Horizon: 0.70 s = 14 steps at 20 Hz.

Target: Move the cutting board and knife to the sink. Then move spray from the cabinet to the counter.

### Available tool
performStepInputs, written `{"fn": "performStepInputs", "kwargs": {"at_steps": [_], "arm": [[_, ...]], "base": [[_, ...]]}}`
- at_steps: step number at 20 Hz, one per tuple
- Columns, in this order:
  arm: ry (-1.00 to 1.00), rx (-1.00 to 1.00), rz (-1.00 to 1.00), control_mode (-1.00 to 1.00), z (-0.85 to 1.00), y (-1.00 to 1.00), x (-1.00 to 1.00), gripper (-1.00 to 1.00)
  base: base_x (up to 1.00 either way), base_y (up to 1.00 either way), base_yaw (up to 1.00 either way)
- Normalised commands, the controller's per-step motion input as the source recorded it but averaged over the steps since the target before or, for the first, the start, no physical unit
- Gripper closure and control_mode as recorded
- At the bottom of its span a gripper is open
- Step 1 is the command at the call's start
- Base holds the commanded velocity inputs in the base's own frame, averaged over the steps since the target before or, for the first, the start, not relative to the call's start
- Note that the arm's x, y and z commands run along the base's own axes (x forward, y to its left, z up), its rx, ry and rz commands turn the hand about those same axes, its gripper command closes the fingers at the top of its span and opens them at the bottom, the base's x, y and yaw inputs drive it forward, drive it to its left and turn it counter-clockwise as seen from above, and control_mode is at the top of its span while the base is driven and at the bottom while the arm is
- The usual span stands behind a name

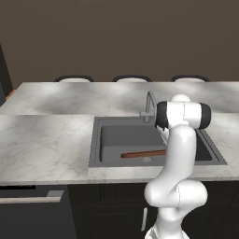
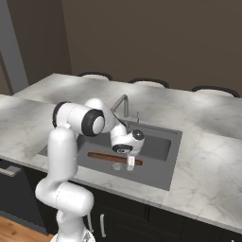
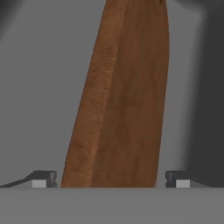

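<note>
Cutting board (image 2: 113,158) on its edge in sink (image 2: 163,175) — end effector (image 3: 111,179) fingers apart astride it

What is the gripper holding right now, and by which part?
Nothing. The gripper is open, its fingertips standing apart on either side of the cutting board, which lies on the floor of the sink.

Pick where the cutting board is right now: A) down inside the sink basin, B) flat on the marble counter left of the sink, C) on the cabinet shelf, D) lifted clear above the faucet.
A: the cutting board lies in the dark sink, with the open fingers standing either side of it, not clamped.
</note>
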Motion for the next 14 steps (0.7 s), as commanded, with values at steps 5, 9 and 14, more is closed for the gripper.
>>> {"fn": "performStepInputs", "kwargs": {"at_steps": [5,9,14], "arm": [[0.03,0.00,0.00,-1.00,0.15,0.00,-0.14,-1.00],[0.02,0.00,0.00,-1.00,0.24,0.00,-0.16,-1.00],[0.04,0.00,0.00,-1.00,0.25,0.00,-0.09,-1.00]], "base": [[0.00,0.00,0.00],[0.00,0.00,0.00],[0.00,0.00,0.00]]}}
